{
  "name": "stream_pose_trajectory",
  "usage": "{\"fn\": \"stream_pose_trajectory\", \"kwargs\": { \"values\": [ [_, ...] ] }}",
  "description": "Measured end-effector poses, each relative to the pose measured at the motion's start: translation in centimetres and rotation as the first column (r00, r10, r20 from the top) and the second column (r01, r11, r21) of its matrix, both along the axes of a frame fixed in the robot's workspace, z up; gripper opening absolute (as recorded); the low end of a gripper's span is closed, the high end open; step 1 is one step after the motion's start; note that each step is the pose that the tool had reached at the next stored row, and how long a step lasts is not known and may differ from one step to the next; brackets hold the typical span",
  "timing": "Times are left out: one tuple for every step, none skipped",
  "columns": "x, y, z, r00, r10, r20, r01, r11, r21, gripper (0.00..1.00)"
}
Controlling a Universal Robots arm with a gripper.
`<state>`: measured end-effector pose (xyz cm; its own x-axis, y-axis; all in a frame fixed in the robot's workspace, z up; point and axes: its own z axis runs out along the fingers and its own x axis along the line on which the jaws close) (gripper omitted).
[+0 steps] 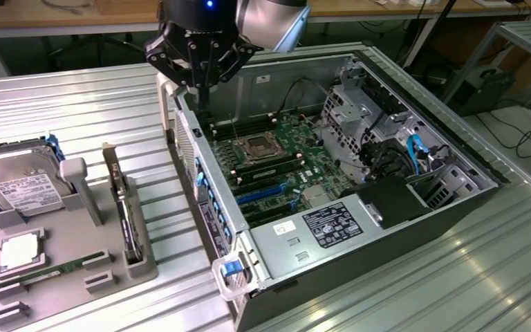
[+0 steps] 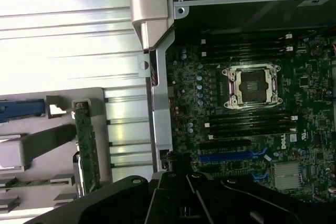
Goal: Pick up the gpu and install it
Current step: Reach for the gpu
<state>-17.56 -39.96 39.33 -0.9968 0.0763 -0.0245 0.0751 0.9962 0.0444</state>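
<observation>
The gpu [image 1: 122,207] stands on edge in a slot of the grey holder [image 1: 63,238], to the exterior view's left of the open computer case [image 1: 275,238]. In the wrist view the gpu [image 2: 86,148] shows edge-on as a thin green card. My gripper [image 1: 202,104] hangs shut and empty over the case's back wall, up and to the right of the gpu and apart from it. Its black fingers [image 2: 173,198] point down near the motherboard's [image 2: 310,82] memory slots [image 2: 231,156].
The holder also carries a silver hard drive [image 1: 21,187], a processor [image 1: 21,250] and a long memory stick [image 1: 49,271]. Inside the case are the empty processor socket [image 1: 256,145], the drive cage [image 1: 362,111] and a silver-grey power supply [image 1: 339,221]. Ribbed metal table [image 1: 90,104] lies all around.
</observation>
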Motion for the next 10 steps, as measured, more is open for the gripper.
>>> {"fn": "stream_pose_trajectory", "kwargs": {
  "values": [
    [-0.05, 0.0, 0.0, 1.0, 0.0, 0.0, 0.0, 1.0, 0.0, 0.11],
    [-0.09, 0.0, 0.0, 1.0, 0.0, 0.0, 0.0, 1.0, 0.0, 0.11],
    [-0.12, -0.01, 0.0, 1.0, 0.0, 0.0, 0.0, 1.0, 0.0, 0.11],
    [-0.16, 0.0, 0.0, 1.0, 0.0, 0.0, 0.0, 1.0, 0.0, 0.11],
    [-0.2, -0.01, 0.0, 1.0, 0.0, 0.0, 0.0, 1.0, 0.0, 0.11],
    [-0.24, -0.01, 0.0, 1.0, 0.0, 0.0, 0.0, 1.0, 0.0, 0.11],
    [-0.28, -0.01, 0.0, 1.0, 0.0, 0.0, 0.0, 1.0, 0.0, 0.11],
    [-0.33, -0.01, 0.0, 1.0, 0.0, 0.0, 0.0, 1.0, 0.0, 0.11],
    [-0.37, -0.01, 0.0, 1.0, 0.0, 0.0, 0.0, 1.0, 0.0, 0.11],
    [-0.39, -0.01, 0.0, 1.0, 0.0, 0.0, 0.0, 1.0, 0.0, 0.11]
  ]
}}
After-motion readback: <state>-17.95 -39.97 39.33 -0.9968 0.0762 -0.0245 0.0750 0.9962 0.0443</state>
